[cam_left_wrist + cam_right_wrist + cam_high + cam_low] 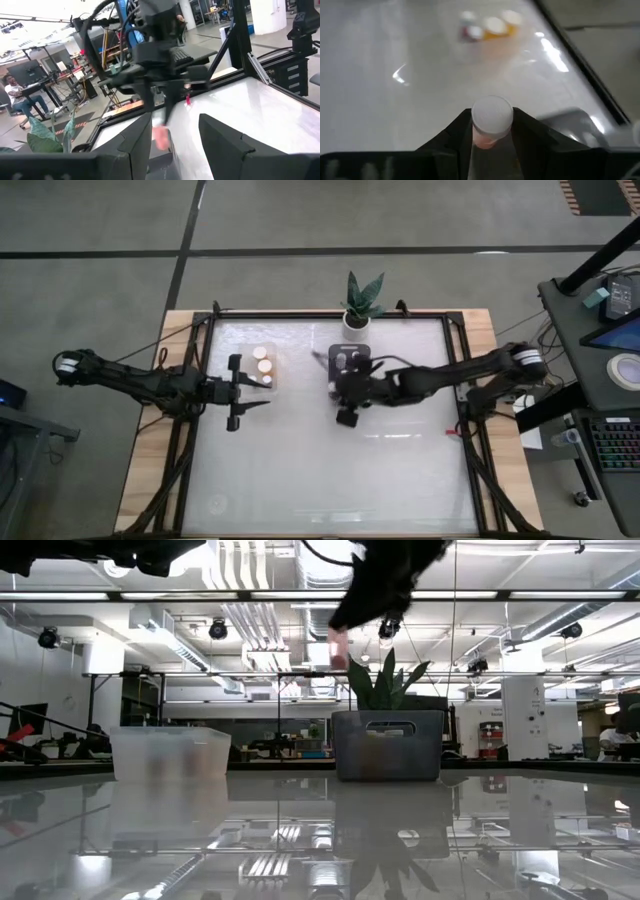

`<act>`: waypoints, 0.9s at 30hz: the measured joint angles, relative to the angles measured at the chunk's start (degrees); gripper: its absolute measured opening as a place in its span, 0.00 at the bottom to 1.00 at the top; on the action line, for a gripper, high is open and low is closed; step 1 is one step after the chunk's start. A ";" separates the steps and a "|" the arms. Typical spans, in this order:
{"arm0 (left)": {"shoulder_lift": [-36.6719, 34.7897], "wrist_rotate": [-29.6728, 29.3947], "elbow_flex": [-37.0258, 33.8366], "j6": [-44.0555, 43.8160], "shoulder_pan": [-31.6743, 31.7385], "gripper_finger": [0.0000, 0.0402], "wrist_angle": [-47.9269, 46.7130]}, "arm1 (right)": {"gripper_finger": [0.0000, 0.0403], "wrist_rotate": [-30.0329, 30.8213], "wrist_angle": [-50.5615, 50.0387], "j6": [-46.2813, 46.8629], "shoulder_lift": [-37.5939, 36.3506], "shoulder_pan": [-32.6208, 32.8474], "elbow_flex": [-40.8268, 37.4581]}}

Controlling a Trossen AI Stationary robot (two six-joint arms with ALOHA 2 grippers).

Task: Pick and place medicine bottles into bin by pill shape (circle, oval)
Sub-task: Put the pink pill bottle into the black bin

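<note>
Pinching a pinkish bottle (491, 120) just under its white cap, the right gripper (492, 131) hung above the dark bin (352, 361); so shallow a grip could let it slip. The left gripper (175, 134) waited, fingers spread.

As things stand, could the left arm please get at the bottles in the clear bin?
Probably yes: the left gripper is open right beside the clear bin, whose bottles sit uncovered. The right gripper, holding a bottle, is well clear.
</note>
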 joint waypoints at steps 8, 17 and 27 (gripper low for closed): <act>0.31 -0.08 0.00 0.00 0.02 0.37 0.02 | 0.28 1.91 4.16 8.24 -8.38 -4.93 -14.02; 0.35 -1.39 0.00 0.04 0.04 0.37 0.05 | 0.28 1.46 23.37 11.36 -9.60 -6.46 -28.63; 0.73 -2.09 -0.02 0.07 0.04 0.37 0.20 | 0.28 1.91 26.59 13.30 -6.13 -6.44 -31.60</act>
